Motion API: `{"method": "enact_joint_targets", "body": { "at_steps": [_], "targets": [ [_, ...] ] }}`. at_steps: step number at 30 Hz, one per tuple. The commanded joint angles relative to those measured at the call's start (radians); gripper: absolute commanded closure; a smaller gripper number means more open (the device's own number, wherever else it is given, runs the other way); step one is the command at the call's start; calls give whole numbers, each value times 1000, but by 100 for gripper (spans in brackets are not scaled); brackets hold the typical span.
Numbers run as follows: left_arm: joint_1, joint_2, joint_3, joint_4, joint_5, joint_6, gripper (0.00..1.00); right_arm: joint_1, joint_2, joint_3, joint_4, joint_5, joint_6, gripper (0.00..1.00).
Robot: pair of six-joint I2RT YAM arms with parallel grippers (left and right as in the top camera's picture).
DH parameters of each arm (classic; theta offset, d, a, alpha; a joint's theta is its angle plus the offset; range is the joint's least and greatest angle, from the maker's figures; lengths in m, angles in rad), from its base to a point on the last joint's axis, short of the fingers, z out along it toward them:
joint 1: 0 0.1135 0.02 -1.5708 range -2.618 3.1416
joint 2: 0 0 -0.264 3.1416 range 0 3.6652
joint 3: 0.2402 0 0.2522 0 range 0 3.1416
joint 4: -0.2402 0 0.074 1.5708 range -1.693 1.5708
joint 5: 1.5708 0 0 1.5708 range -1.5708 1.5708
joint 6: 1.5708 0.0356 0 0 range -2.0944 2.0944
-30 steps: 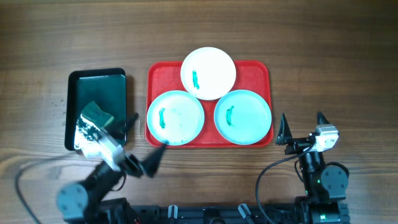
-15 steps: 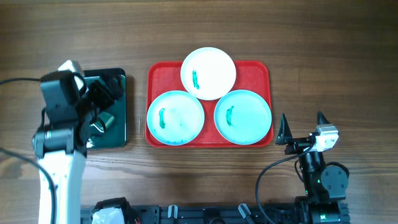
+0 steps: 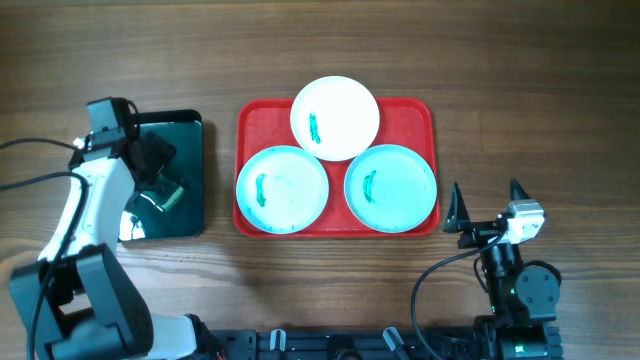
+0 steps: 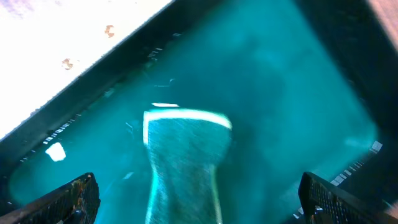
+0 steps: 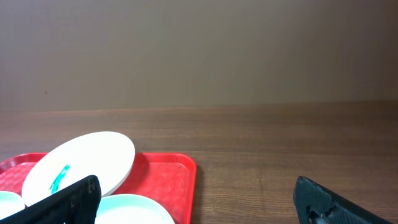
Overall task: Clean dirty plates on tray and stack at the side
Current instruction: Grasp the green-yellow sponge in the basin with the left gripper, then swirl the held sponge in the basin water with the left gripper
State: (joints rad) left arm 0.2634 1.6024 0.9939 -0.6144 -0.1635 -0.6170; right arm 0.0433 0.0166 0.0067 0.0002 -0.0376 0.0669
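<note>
Three plates lie on the red tray [image 3: 250,120]: a white one [image 3: 335,118] at the back, a light blue one [image 3: 282,189] front left and a light blue one [image 3: 391,187] front right, each with a teal smear. My left gripper [image 3: 158,172] is open above the black tray. In the left wrist view its jaws [image 4: 199,208] stand wide on either side of a green sponge [image 4: 183,155] without touching it. My right gripper [image 3: 487,212] is open and empty, right of the red tray. The right wrist view shows the white plate [image 5: 81,163] and the red tray [image 5: 171,177].
The narrow black tray [image 3: 188,140] lies left of the red tray with the sponge [image 3: 166,194] in it. The left arm reaches over the table's left side. Bare wooden table lies all round both trays.
My left arm has swung from the table's front edge back over the black tray and come down over the sponge. The right arm and the plates have not moved.
</note>
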Motion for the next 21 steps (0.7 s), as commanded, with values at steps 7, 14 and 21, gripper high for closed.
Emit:
{"method": "enact_joint_targets", "body": {
  "at_steps": [7,14,21],
  "targets": [
    [16,126,3,-4,18,-23,3,5,-3,-2,2,-16,13,0],
    [16,175,1,2,37,-23,38,5,-3,-2,2,-16,13,0],
    [16,181,1,2,40,-23,96,5,-3,-2,2,-16,13,0]
  ]
}}
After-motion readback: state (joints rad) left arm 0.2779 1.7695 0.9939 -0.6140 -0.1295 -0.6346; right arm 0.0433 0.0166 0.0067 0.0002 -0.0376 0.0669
